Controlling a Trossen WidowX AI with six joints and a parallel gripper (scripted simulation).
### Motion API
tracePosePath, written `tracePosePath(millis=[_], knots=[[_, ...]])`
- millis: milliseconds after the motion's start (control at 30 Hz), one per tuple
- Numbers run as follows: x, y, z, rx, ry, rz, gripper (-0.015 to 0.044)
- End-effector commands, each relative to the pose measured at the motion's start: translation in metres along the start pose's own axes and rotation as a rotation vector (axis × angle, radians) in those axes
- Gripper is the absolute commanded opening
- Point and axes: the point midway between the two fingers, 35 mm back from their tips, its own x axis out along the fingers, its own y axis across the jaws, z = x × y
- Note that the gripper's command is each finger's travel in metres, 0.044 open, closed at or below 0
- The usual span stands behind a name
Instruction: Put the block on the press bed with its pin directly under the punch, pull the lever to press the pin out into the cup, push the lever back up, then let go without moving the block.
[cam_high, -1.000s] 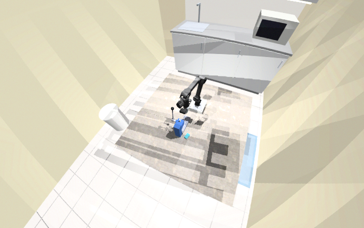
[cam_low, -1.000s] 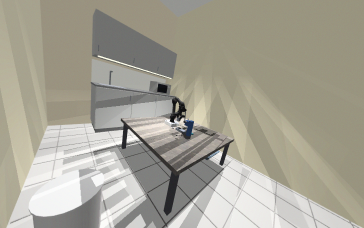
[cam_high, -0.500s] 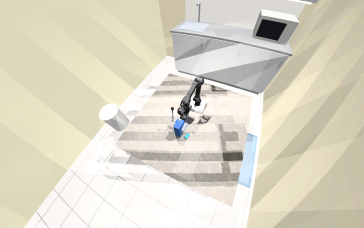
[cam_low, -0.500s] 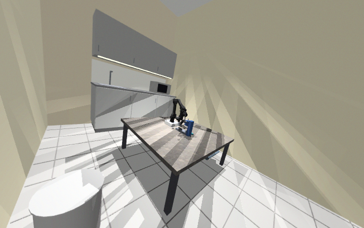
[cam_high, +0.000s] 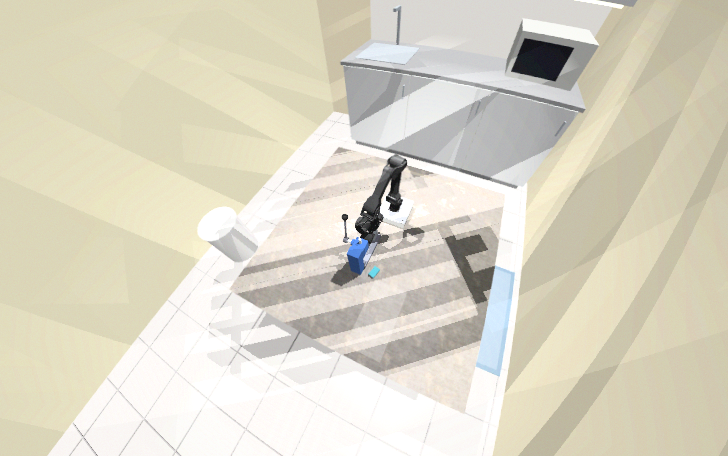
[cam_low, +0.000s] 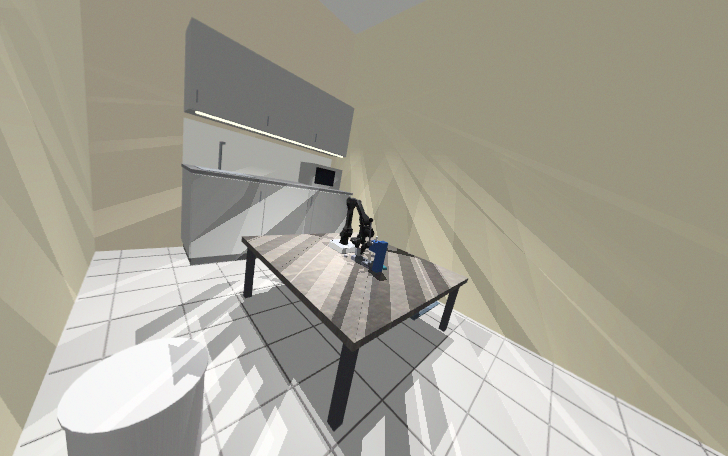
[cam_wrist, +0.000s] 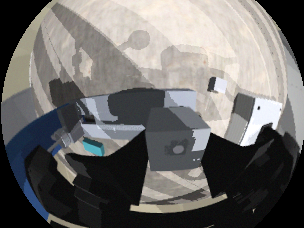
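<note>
My gripper (cam_high: 368, 236) (cam_wrist: 171, 129) is shut on the grey block (cam_wrist: 167, 157). A round, lighter pin end shows on the face toward the wrist camera. The blue press (cam_high: 356, 258) (cam_low: 379, 258) (cam_wrist: 24, 134) stands upright on the table, on the far side of the gripper from the arm's base. Its pale bed (cam_high: 371, 251) (cam_wrist: 132, 131) runs from the press toward the arm. The block is over or near the bed's arm-side end; whether they touch cannot be told. The lever (cam_high: 345, 228) stands upright beside the press, with a black knob. The punch is unclear, and I cannot identify the cup.
A small teal piece (cam_high: 373, 272) (cam_wrist: 93, 146) lies on the table (cam_high: 300, 300) (cam_low: 322, 284) beside the press. The arm's white base (cam_high: 401, 218) (cam_wrist: 251, 125) stands behind the gripper. A small white box (cam_wrist: 219, 84) shows near the base in the wrist view.
</note>
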Motion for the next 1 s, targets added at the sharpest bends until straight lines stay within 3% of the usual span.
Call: tracePosePath(millis=[0,333,867,967], knots=[[0.005,-0.001,0.000,0.004,-0.001,-0.005,0.0000],[0.021,-0.001,0.000,0.004,-0.001,-0.005,0.0000],[0.012,0.000,0.000,0.000,0.000,-0.002,0.0420],[-0.019,0.000,0.000,0.003,-0.001,-0.004,0.0440]])
